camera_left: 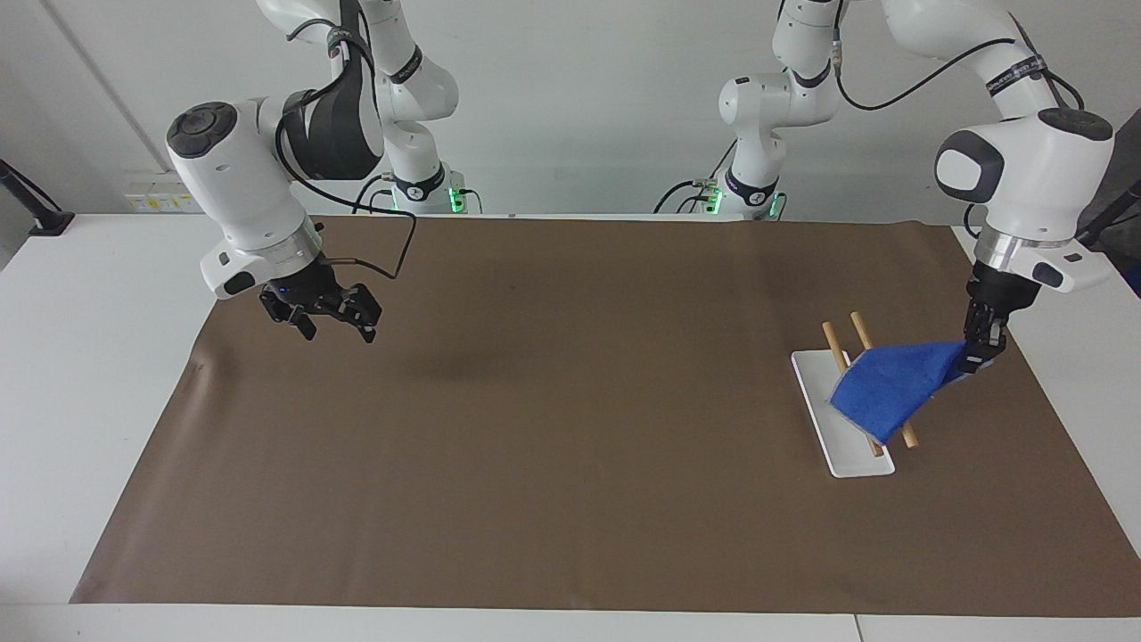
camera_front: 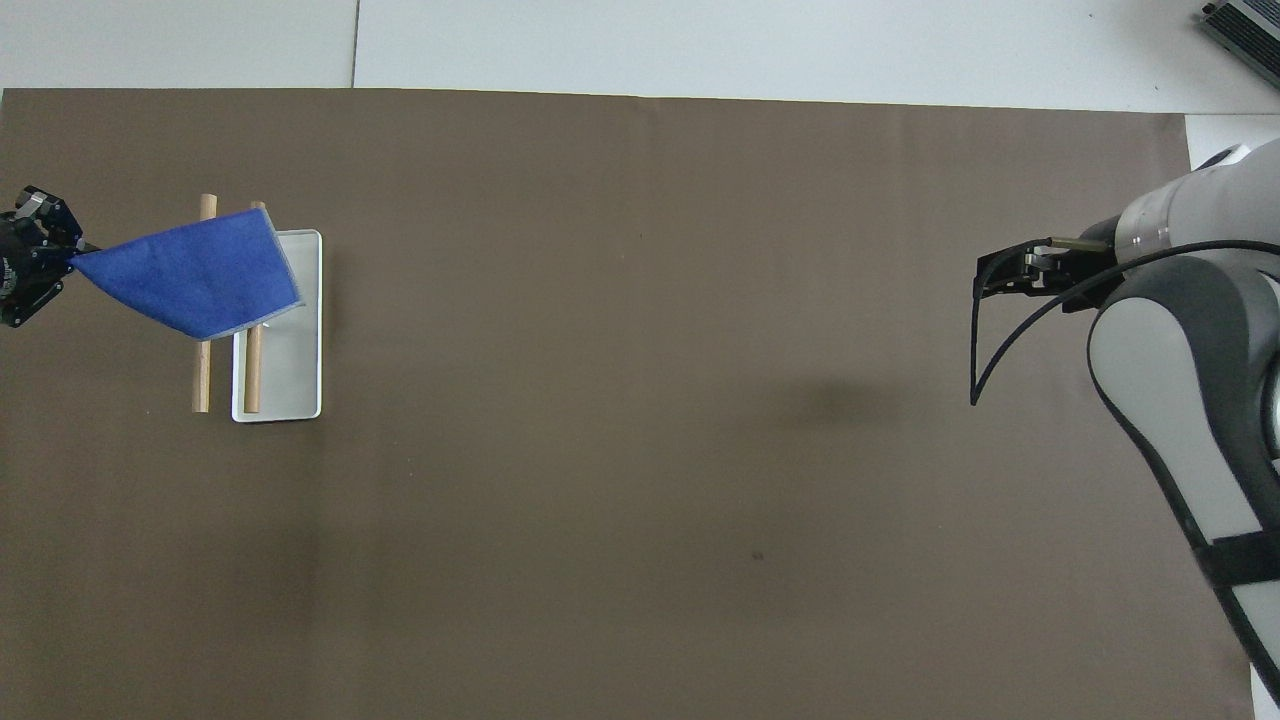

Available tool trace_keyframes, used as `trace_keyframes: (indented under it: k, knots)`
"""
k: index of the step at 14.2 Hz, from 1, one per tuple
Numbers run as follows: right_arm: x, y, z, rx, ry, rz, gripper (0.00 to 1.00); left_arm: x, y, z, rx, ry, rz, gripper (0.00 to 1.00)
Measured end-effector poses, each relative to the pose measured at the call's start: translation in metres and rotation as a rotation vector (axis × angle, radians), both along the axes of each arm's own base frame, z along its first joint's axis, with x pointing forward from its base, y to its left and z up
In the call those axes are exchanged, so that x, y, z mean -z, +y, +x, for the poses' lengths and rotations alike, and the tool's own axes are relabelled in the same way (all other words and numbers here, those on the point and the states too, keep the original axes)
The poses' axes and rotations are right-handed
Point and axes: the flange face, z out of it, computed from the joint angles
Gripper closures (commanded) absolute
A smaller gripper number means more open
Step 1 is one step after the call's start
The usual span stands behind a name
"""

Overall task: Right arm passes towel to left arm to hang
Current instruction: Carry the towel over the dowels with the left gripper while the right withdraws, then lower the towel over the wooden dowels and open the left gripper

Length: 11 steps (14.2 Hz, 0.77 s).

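The blue towel (camera_left: 891, 388) (camera_front: 190, 272) hangs by one corner from my left gripper (camera_left: 978, 357) (camera_front: 45, 268), which is shut on it. The cloth drapes across the two wooden rods (camera_left: 842, 361) (camera_front: 203, 370) of the rack and its white base (camera_left: 847, 459) (camera_front: 290, 385), at the left arm's end of the table. My right gripper (camera_left: 325, 321) (camera_front: 1005, 275) hangs open and empty in the air over the mat at the right arm's end. The right arm's black cable (camera_left: 392, 259) loops to its wrist.
A brown mat (camera_left: 570, 428) covers most of the white table (camera_left: 98, 357). Wall sockets (camera_left: 165, 192) sit on the wall past the right arm's end. A dark object (camera_front: 1245, 25) lies at the table's corner farthest from the robots.
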Motion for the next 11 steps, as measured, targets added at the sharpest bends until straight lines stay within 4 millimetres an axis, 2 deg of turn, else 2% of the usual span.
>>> trace_keyframes:
  k: [3, 7, 11]
  knots:
    - [-0.029, -0.018, -0.009, 0.026, 0.005, -0.001, 0.00, 0.014, -0.005, 0.006, 0.007, -0.016, 0.004, 1.00]
    - [-0.078, -0.018, -0.032, 0.006, -0.036, -0.014, 0.00, 0.015, -0.018, 0.008, 0.010, -0.028, -0.004, 1.00]
    - [-0.099, -0.024, -0.051, -0.068, -0.024, -0.090, 0.00, 0.035, -0.027, 0.005, 0.004, -0.071, -0.009, 1.00]
